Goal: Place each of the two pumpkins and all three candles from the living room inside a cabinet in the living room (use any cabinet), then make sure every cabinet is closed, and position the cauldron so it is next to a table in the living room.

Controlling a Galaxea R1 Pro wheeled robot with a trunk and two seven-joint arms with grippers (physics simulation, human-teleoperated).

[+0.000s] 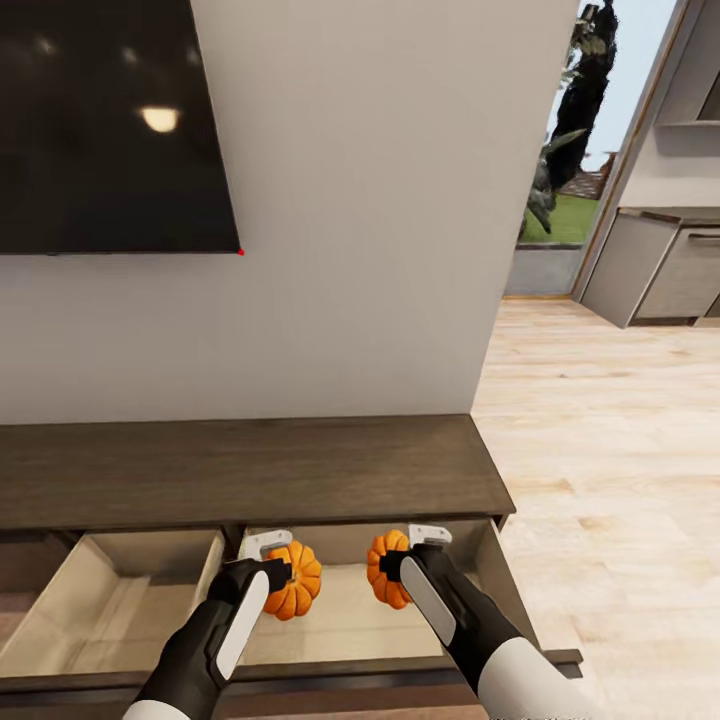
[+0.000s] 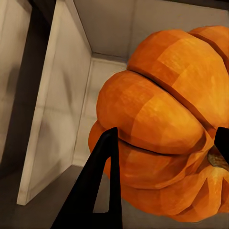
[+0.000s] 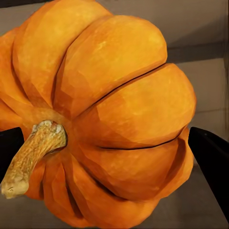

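Two pumpkins hang over the cabinet's (image 1: pixel 250 470) open right-hand drawer (image 1: pixel 345 610), one in each gripper. The left gripper (image 1: pixel 268 560) pinches the left pumpkin (image 1: pixel 294 580) between its black fingers (image 2: pixel 98 186), and only one finger shows in full in the left wrist view; the other is a sliver at the frame's edge. The right gripper (image 1: pixel 415 555) clamps the right pumpkin (image 1: pixel 385 582), whose right side is covered by the gripper body in the head view. Close up, that pumpkin (image 3: pixel 105 119) lies tilted with its pale stem (image 3: pixel 31 162) pointing sideways, a dark finger at either side cut off by the frame. The left pumpkin's (image 2: pixel 167 124) stem is barely visible, tucked at the picture's margin. Whether either pumpkin touches the drawer floor I cannot tell; they look held above the pale wood. Beside this drawer, toward the cabinet's middle, a second drawer (image 1: pixel 110 600) also stands open, its near end partly behind the left arm. A dark screen (image 1: pixel 110 120) hangs on the wall (image 1: pixel 380 220) above the cabinet, its upper and left parts out of frame. Past the cabinet's right end runs light wooden floor (image 1: pixel 600 450).
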